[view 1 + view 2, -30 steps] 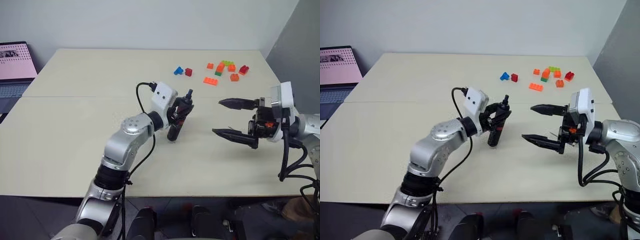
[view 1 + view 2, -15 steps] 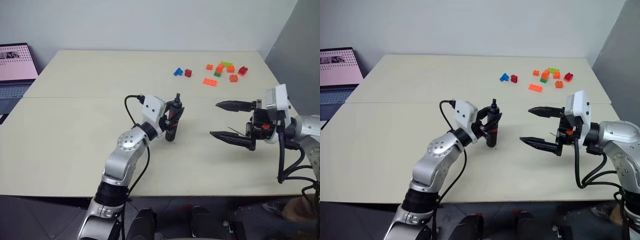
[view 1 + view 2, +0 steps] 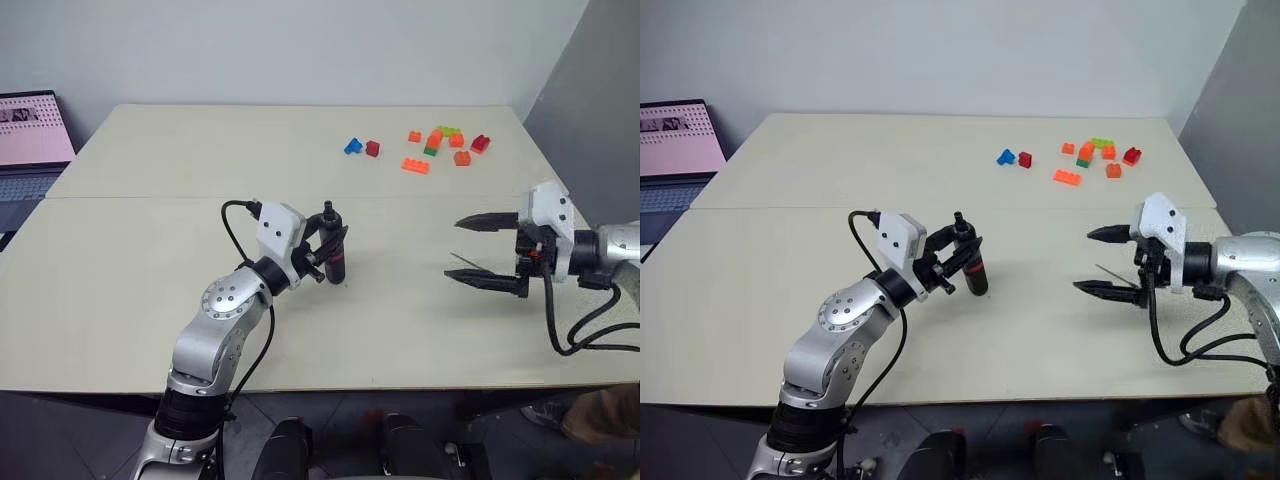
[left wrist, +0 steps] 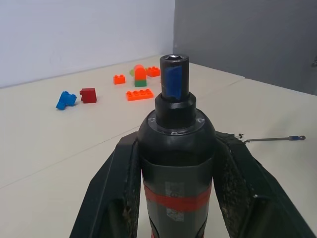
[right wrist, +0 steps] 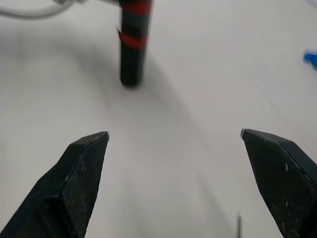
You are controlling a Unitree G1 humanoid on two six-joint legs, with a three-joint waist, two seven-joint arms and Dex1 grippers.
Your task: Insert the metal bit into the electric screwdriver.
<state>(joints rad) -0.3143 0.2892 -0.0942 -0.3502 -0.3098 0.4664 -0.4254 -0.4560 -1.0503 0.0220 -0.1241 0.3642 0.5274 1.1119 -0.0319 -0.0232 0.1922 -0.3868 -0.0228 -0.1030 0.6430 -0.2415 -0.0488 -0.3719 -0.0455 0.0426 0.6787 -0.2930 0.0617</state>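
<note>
Left gripper: fingers clamped on the electric screwdriver, one black finger on each side of the barrel, at about the level of the red band. In the left wrist view the screwdriver stands upright between the two pads, narrower tip uppermost, with the open socket at the very top and a blue patch just below it. In the left eye view its lower end sits at or just above the table; contact cannot be confirmed. It sits roughly mid-table, a little toward the robot's left.

Right gripper: jaws wide apart, holding nothing. The fingers point toward the robot's left, one above the other, over the right side of the table. In the right wrist view the two fingertips frame bare tabletop, with the screwdriver beyond them.

Metal bit: lies flat on the table, a thin dark rod, between the right gripper's two fingers as seen from the head camera and near their tips. No contact with either finger is visible. In the left wrist view the bit lies off to the side of the screwdriver, well apart from it.

Farther out: a loose cluster of coloured toy bricks near the table's far right, with a blue brick and a red brick just beside each other to their left. A laptop sits beyond the table's left edge.
</note>
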